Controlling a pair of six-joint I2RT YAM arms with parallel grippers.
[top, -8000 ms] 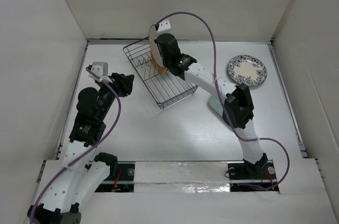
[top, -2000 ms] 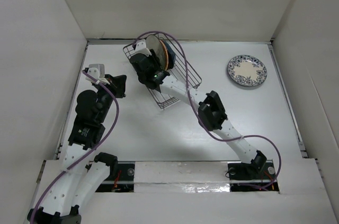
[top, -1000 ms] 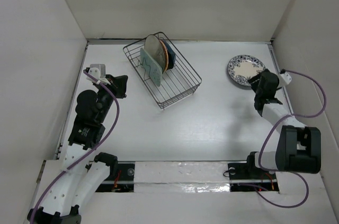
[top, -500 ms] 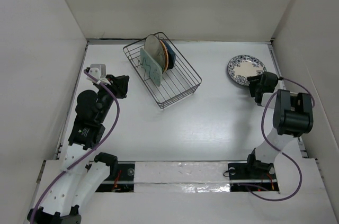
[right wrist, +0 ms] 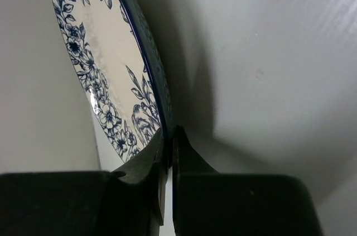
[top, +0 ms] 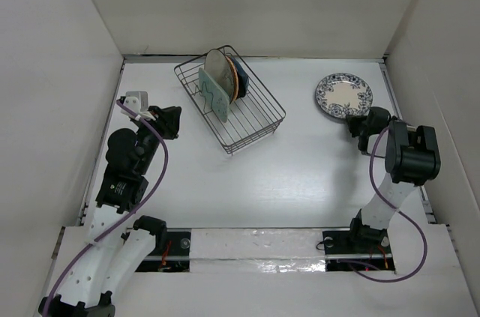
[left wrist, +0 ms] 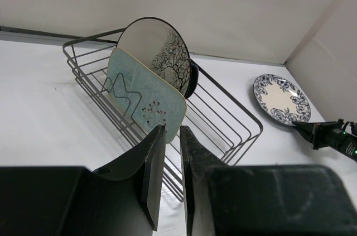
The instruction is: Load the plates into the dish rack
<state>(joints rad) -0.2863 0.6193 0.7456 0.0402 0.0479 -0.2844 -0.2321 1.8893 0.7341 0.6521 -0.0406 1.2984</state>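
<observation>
- The white table [top: 300, 182] carries everything, with the two arms bolted at its near edge.
- The wire dish rack [top: 255, 118] sits at the back of the table, left of centre, turned at an angle to the walls.
- Four plates stand on edge at the rack's far end. The round beige dark-rimmed plate [top: 216, 62] has a tree motif. The pale green rounded-rectangular plate [top: 213, 94] leans in front of it. Behind these show thin slivers of the orange-tan plate [top: 234, 85] and the dark blue plate [top: 240, 67].
- The near half of the rack holds nothing but its wires.
- The white plate with the blue floral rim [top: 343, 96] is at the back right, well apart from the rack. Whether it is lifted clear of the table, I cannot tell.
- The right hand [right wrist: 167, 135] is pinched tight on the near rim of that floral plate, one finger on each face.
- The left hand [left wrist: 173, 130] hangs at the left side of the table, pointing toward the rack. Its fingers stand a narrow slit apart and hold nothing.
</observation>
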